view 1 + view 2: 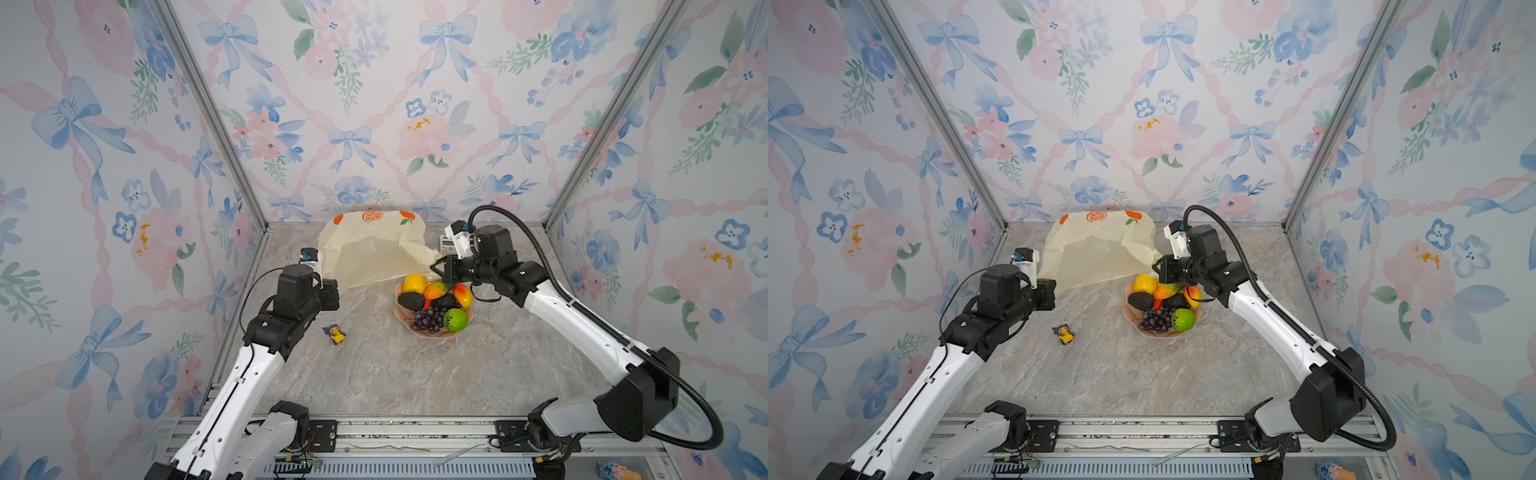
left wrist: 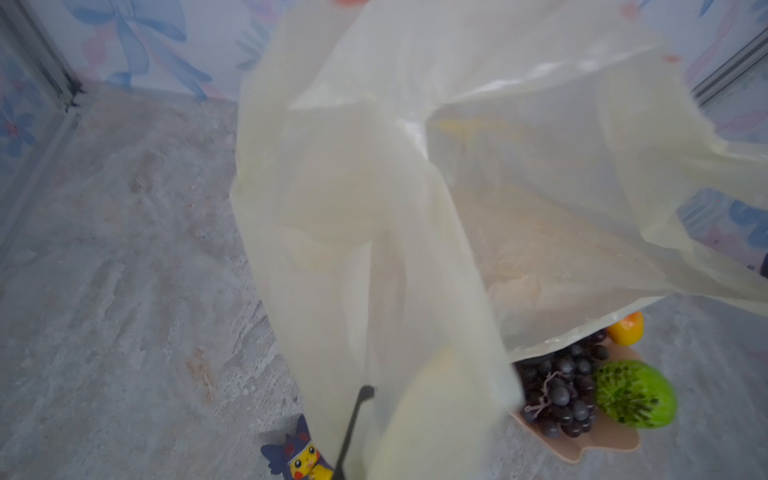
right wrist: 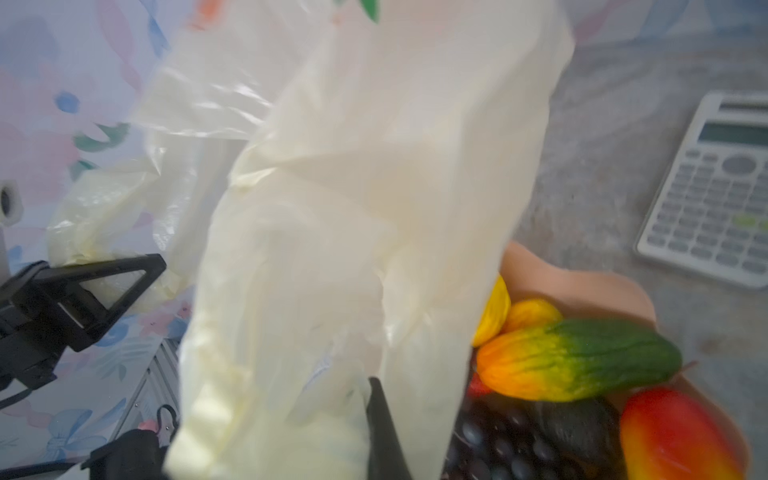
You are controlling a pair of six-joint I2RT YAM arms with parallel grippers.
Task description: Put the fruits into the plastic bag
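Observation:
The plastic bag [image 1: 374, 249] [image 1: 1096, 249], pale yellow with orange prints, hangs stretched between both grippers at the back of the table. My left gripper [image 1: 328, 277] [image 2: 370, 399] is shut on its left edge. My right gripper [image 1: 436, 266] [image 3: 374, 386] is shut on its right edge, just above the fruits. The fruits lie heaped on a pink plate [image 1: 438, 336]: a yellow one [image 1: 413, 283], an orange-green one [image 3: 577, 357], a red-yellow one [image 1: 462, 295], a bright green one [image 1: 455, 319] [image 2: 636, 395], two dark avocados [image 1: 410, 301] and purple grapes [image 1: 428, 320] [image 2: 557, 395].
A small yellow-blue toy [image 1: 335, 333] [image 2: 299, 457] lies on the marble table left of the plate. A calculator [image 1: 446, 245] [image 3: 715, 191] lies behind my right gripper near the back wall. Flowered walls close in three sides.

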